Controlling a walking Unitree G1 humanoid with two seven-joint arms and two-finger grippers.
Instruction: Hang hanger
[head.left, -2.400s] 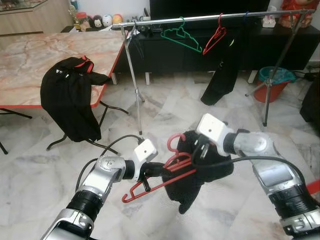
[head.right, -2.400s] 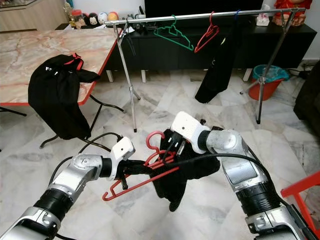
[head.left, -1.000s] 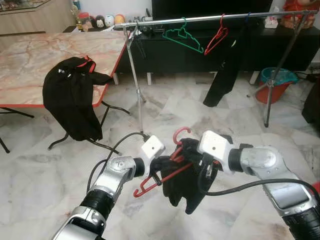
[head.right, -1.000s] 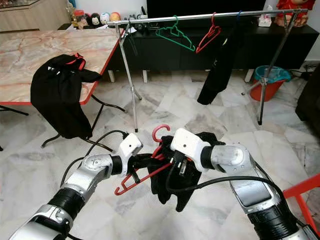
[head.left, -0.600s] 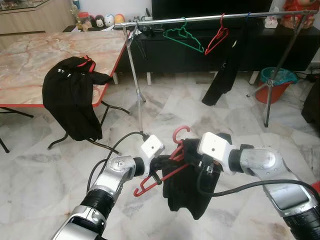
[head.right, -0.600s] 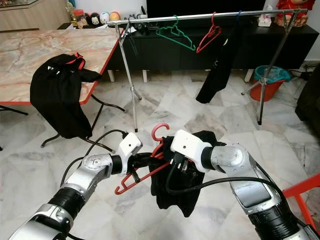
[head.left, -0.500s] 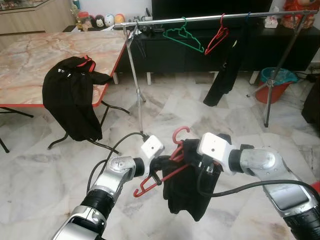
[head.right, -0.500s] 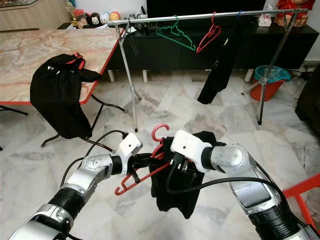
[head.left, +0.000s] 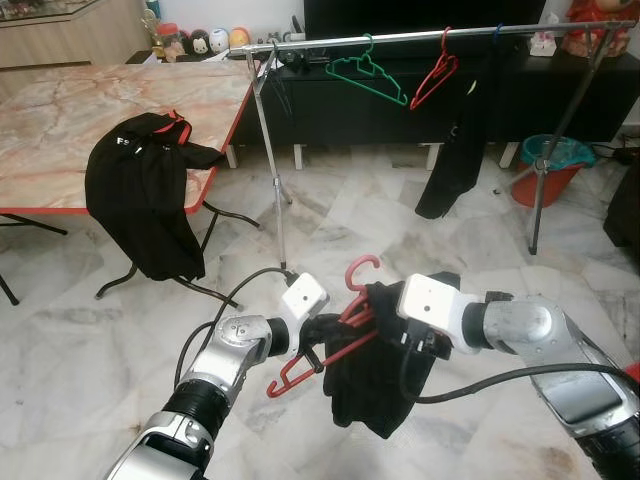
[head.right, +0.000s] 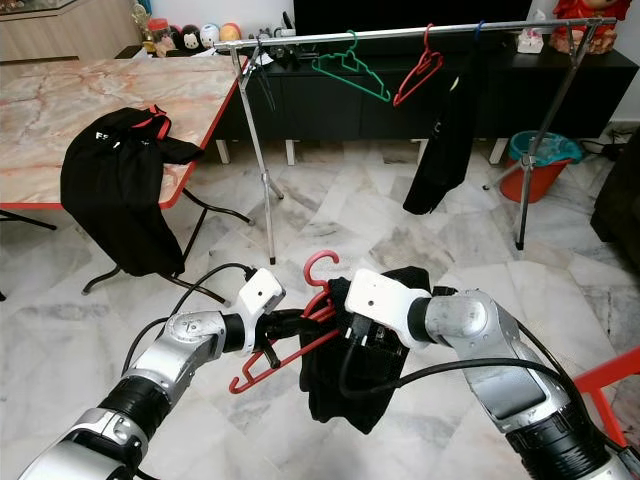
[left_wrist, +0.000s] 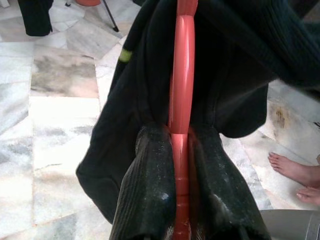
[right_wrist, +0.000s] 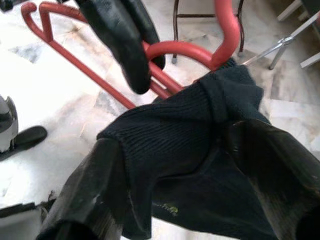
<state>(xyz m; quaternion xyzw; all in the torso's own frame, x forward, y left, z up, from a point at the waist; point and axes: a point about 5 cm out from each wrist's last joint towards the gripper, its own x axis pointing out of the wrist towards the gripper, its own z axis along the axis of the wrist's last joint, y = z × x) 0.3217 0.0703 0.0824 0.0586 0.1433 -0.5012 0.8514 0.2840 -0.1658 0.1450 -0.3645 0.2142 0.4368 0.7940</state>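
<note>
Two grippers meet low over the marble floor (head.left: 90, 350) — the left gripper (left_wrist: 182, 150) pinches the red hanger (head.left: 318, 345) between closed fingers. The right gripper (right_wrist: 190, 145) grips the black garment (head.left: 370, 385) draped on it — fingers spread inside the knit; no legible writing

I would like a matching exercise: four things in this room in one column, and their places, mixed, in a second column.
1. green hanger
2. red hanger
3. black jacket
4. red bucket

a. draped over the table edge
b. on the floor by the rack's leg
c. on the rail
d. gripped by the left claw

Pairs: 1-c, 2-d, 3-a, 4-b
</note>
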